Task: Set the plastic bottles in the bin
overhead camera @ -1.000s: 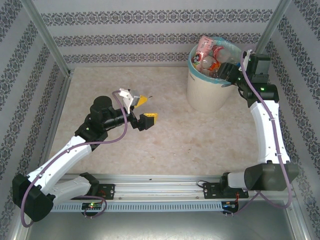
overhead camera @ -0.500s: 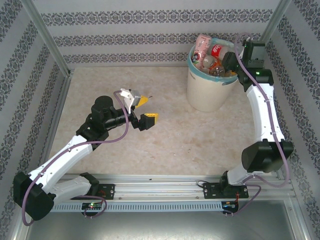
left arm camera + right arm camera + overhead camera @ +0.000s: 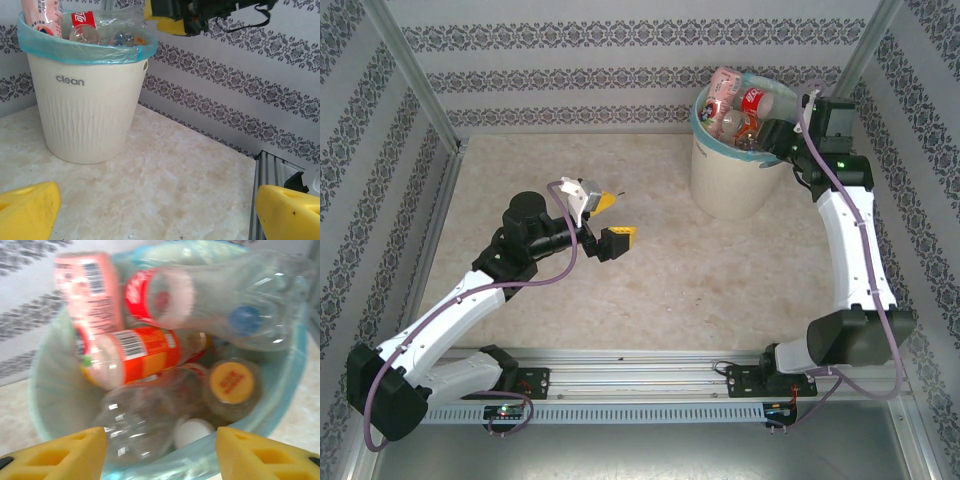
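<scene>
Right gripper (image 3: 161,450) hung at the rim of the bin (image 3: 725,185), jaws partly open. The plastic bottles (image 3: 740,108) were piled up inside it. Left gripper (image 3: 613,218) hovered over the table (image 3: 670,270), well away, spread open.

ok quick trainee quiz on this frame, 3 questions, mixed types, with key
1. True or false: the left gripper is shut on a bottle.
2. The right gripper is: A) open, above the plastic bottles in the bin; B) shut on a cap; C) resting on the table.
3. Fill in: the word printed on the bin's wall is ____.

Key: 1 false, it is open and empty. 2 A. 3 clean.
</scene>
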You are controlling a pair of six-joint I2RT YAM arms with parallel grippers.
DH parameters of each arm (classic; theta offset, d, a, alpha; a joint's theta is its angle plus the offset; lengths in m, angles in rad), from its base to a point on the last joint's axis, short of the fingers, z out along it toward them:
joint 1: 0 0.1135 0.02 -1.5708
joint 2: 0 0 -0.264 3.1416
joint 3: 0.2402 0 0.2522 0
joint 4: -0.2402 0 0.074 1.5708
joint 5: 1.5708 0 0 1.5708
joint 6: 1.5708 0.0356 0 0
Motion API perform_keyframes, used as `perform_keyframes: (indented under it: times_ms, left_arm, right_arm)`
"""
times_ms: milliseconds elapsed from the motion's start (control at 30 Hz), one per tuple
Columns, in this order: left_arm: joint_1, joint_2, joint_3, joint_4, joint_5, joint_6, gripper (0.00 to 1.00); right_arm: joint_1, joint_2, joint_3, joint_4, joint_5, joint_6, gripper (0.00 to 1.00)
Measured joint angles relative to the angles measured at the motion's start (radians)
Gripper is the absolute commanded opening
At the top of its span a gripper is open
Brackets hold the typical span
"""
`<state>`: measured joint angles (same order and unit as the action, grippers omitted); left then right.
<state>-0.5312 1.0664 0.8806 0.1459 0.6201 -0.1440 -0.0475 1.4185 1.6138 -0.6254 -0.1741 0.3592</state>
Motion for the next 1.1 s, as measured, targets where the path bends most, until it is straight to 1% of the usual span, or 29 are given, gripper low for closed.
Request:
perform_keyframes:
  times_ms: [67, 133, 267, 367, 433, 500, 633, 733, 833, 1000, 1100]
  left_arm:
    - [0.0, 0.0, 0.0, 0.003, 0.0, -0.003, 1.0]
    - [0.0, 0.0, 0.0, 0.006, 0.0, -0.005, 1.0]
    - [0.0, 0.0, -0.002, 0.013, -0.001, -0.01, 1.0]
    - [0.0, 0.0, -0.002, 0.016, -0.006, -0.013, 1.0]
    - [0.0, 0.0, -0.002, 0.016, -0.014, -0.014, 1.0]
    - [0.0, -0.001, -0.003, 0.016, -0.027, -0.013, 1.0]
    - [0.0, -0.008, -0.004, 0.016, -0.079, -0.013, 1.0]
    - [0.0, -0.01, -0.004, 0.016, -0.129, -0.013, 1.0]
    - [0.0, -0.01, -0.004, 0.016, -0.163, -0.013, 1.0]
    - [0.0, -0.01, -0.006, 0.016, -0.192, -0.013, 1.0]
    - [0.0, -0.01, -0.011, 0.016, -0.207, -0.013, 1.0]
  right_arm:
    - [0.005, -0.031, 0.0, 0.001, -0.042, 0.014, 0.6]
    - [0.006, -0.06, 0.001, 0.001, -0.04, 0.021, 0.56]
    - [0.011, -0.051, 0.047, -0.002, 0.074, 0.004, 0.49]
    - [0.01, -0.002, 0.085, 0.021, 0.166, -0.021, 0.48]
    - [0.01, 0.049, 0.115, 0.038, 0.218, -0.04, 0.5]
    - [0.006, 0.106, 0.149, 0.05, 0.254, -0.055, 0.54]
    - [-0.009, 0.205, 0.183, 0.073, 0.298, -0.072, 0.52]
    - [-0.02, 0.249, 0.184, 0.08, 0.309, -0.078, 0.48]
    - [-0.03, 0.261, 0.182, 0.079, 0.302, -0.077, 0.45]
    - [-0.033, 0.203, 0.085, 0.115, 0.265, -0.07, 0.46]
    - [-0.033, 0.152, 0.018, 0.108, 0.243, -0.07, 0.5]
